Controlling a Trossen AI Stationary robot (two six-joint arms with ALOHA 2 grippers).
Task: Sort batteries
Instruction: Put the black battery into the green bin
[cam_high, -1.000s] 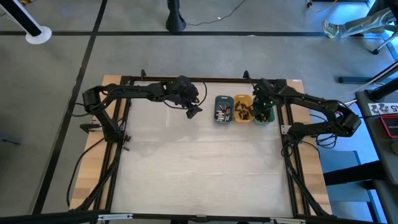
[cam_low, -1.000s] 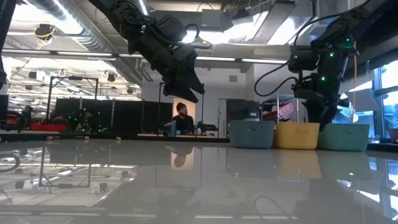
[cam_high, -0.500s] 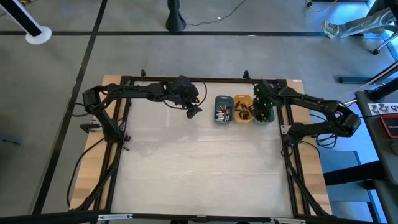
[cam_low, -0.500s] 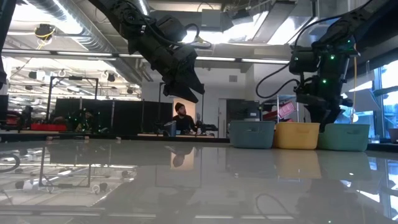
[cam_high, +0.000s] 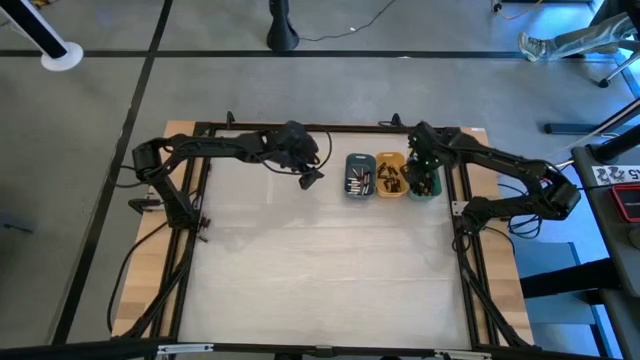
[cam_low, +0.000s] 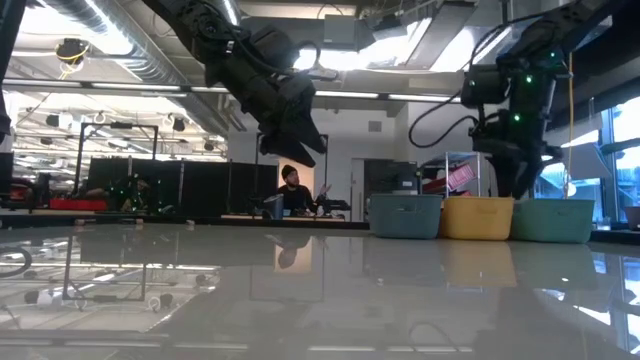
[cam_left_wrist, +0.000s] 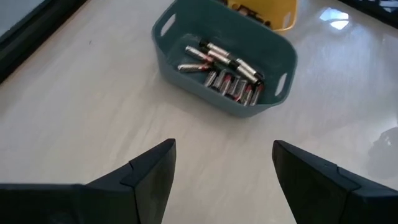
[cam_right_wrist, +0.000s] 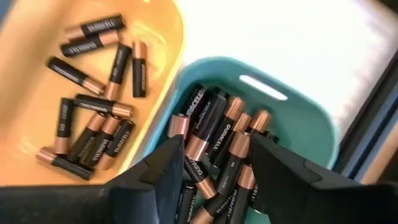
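Observation:
Three small trays stand in a row at the table's far side: a slate-blue tray (cam_high: 359, 175), an orange tray (cam_high: 391, 175) and a green tray (cam_high: 424, 187). Each holds batteries: silvery ones with red marks (cam_left_wrist: 224, 71) in the blue tray, and dark, copper-tipped ones in the orange tray (cam_right_wrist: 93, 112) and the green tray (cam_right_wrist: 214, 134). My right gripper (cam_right_wrist: 216, 152) hangs open above the green tray, pointing steeply down, with nothing between its fingers. My left gripper (cam_left_wrist: 224, 162) stands open above the bare table, just left of the blue tray.
A black frame (cam_high: 200, 200) borders the table on the left, far and right sides. The green tray sits close to the frame's right rail (cam_high: 462, 190). A person (cam_low: 295, 190) sits in the room beyond the table. The glossy tabletop (cam_high: 320, 260) stretches toward the near edge.

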